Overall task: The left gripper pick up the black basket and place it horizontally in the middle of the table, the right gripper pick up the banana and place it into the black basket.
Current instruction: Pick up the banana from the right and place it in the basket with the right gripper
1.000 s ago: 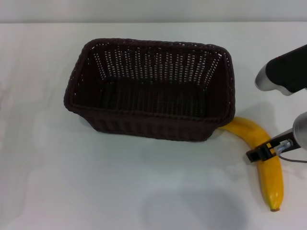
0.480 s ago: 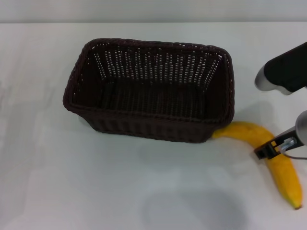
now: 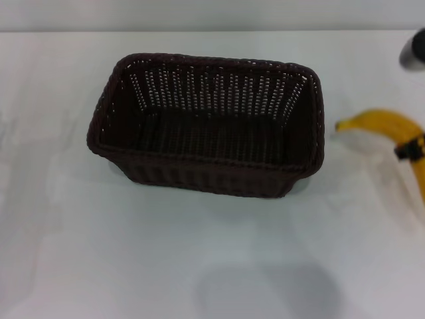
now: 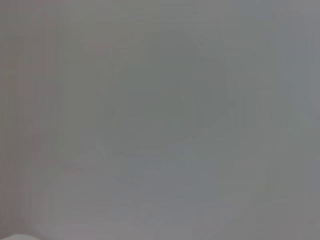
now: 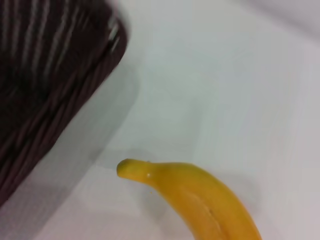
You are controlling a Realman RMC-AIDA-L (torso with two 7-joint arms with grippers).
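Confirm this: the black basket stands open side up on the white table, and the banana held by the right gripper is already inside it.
Wrong on one point: the banana is outside the black basket, off its right side, as the head view shows. The rest holds: basket open side up on the table, right gripper on the banana.

Head camera high, facing forward and down.
Right wrist close on banana (image 5: 200,197) and basket (image 5: 45,85), shared with head; left wrist blank.

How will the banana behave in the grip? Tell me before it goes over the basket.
The banana looks smooth-skinned, so it may slip. The right hand seems to grip it off-centre, so the long curved end may swing or pivot. It looks rigid, unlikely to sag.
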